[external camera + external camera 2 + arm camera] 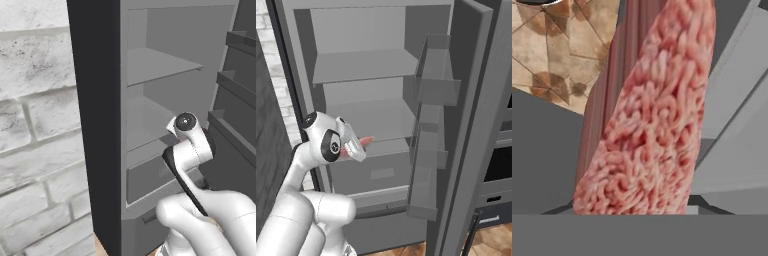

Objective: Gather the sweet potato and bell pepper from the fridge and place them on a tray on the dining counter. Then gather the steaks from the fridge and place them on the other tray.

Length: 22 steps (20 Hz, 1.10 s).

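On the left, in the left base view, there is a white brick wall (35,125), and just beside it stands the dark side panel of the fridge (150,65). The fridge is open. Inside it are grey shelves (363,65), one above the other, and below them a closed grey drawer (381,172). The shelves that can be seen are bare.

In front of the lower shelf, near its front edge and above the drawer, is the gripper (358,145) of the white arm (210,220). The arm rises from below and bends in toward the fridge opening, so its wrist covers part of the lower shelf and of the drawer front in both base views. The gripper has hold of a steak (652,125): in the right base view a pink-red tip comes out past the hand toward the right, and in the hand view the marbled pink meat, with a darker striped edge on its left, runs up directly from the fingers. The jaws stand partly apart, closed on the meat. I cannot tell whether the steak touches the shelf.

To the right stands the open fridge door (476,125), with grey door bins (436,90) on its inner side, close to the right of the gripper. Brown tiled floor (557,50) shows below.
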Motion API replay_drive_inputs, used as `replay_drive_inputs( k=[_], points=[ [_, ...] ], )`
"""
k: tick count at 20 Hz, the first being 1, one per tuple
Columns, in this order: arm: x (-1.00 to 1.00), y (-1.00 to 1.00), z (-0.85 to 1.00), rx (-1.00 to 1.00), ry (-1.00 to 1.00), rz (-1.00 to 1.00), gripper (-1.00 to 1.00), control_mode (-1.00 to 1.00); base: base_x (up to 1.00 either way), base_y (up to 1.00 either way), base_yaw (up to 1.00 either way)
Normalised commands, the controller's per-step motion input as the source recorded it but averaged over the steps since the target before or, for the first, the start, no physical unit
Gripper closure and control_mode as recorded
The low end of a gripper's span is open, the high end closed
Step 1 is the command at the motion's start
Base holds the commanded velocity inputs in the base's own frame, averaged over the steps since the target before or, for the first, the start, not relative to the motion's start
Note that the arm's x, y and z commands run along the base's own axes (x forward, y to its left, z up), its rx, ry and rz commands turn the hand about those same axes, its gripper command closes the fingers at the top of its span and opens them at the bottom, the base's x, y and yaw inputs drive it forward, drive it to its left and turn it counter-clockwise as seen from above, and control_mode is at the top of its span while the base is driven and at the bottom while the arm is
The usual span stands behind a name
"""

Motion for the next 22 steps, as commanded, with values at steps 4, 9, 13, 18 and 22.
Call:
replay_drive_inputs(
  k=[4, 9, 13, 18, 22],
  points=[
    [-0.35, 0.32, 0.0, 0.11, 0.06, 0.0, 1.0, -1.0, 0.0, 0.0, 0.0],
    [-0.37, 0.18, -0.09, 0.02, 0.0, 0.0, 1.0, -1.0, 0.0, 0.0, 0.0],
    [-0.36, 0.0, -0.16, 0.17, 0.0, 0.0, 1.0, -1.0, 0.0, 0.0, 0.0],
    [-0.18, 0.0, -0.08, 0.17, 0.0, 0.0, 1.0, -1.0, 0.0, 0.0, 0.0],
    [-0.19, 0.0, -0.01, 0.11, 0.0, 0.0, 1.0, 1.0, -0.06, 0.0, 0.0]
  ],
)
